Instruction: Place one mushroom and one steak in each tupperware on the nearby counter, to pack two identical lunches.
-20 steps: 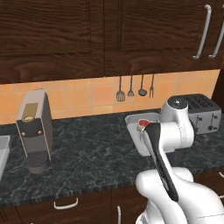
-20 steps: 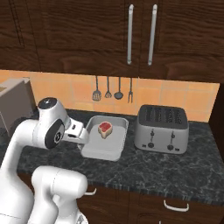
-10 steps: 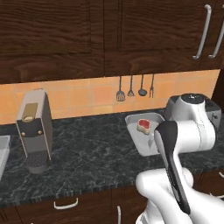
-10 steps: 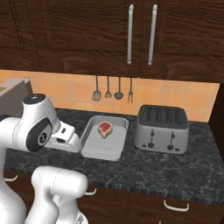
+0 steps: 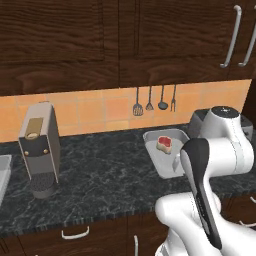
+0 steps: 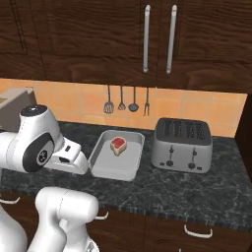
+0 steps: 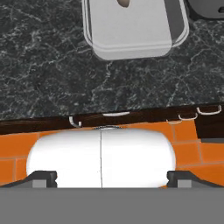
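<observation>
One red steak (image 6: 118, 144) lies at the far end of a grey rectangular tray (image 6: 112, 167) on the dark speckled counter (image 6: 162, 187). The left base view shows the same steak (image 5: 163, 143) in the tray (image 5: 162, 167). My gripper (image 7: 111, 177) hangs in front of the counter edge, short of the tray (image 7: 131, 41), and points down over it. Its fingertips (image 7: 43, 177) stand far apart, open, with nothing between them. Seen from the right base view, the gripper (image 6: 74, 160) sits just left of the tray. Mushroom is out of view.
A silver toaster (image 6: 182, 143) stands right of the tray. A coffee machine (image 5: 41, 147) stands at the left of the counter. Utensils (image 6: 125, 101) hang on the tiled wall under dark wall cabinets. Drawers with silver handles (image 7: 114, 114) run below the counter edge.
The arm has swung back from over the tray toward the counter's front edge. The jaws stay open, and the steak and tray have not moved.
</observation>
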You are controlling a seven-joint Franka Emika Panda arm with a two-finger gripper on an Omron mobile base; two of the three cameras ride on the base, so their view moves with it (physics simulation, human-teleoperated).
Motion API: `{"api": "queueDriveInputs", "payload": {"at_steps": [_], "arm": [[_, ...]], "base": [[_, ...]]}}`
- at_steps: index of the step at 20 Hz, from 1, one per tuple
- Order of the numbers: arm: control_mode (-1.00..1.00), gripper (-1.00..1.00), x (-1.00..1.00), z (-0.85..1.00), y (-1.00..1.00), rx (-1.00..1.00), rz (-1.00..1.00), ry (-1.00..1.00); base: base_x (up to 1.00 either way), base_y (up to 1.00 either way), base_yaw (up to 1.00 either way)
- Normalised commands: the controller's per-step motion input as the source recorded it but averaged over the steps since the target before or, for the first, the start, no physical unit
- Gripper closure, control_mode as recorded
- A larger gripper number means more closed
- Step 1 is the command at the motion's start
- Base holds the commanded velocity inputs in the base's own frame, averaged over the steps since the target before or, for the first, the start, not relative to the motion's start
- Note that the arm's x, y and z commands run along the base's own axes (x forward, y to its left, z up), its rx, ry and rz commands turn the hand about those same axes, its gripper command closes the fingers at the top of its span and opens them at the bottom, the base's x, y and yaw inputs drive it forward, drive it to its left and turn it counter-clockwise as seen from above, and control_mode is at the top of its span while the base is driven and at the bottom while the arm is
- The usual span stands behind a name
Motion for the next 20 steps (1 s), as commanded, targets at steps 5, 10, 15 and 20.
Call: {"api": "queueDriveInputs", "payload": {"at_steps": [5, 10, 15, 20], "arm": [[1.00, -1.00, -0.11, 0.00, 0.00, 0.00, 0.00, 0.00], [1.00, -1.00, 0.00, 0.00, 0.00, 0.00, 0.00, 0.00], [1.00, -1.00, 0.00, 0.00, 0.00, 0.00, 0.00, 0.00], [1.00, -1.00, 0.00, 0.00, 0.00, 0.00, 0.00, 0.00]], "base": [[-0.55, -0.25, -0.07], [-1.00, -0.81, -0.22], [-0.50, -1.00, -0.12], [-0.10, -1.00, 0.00]]}}
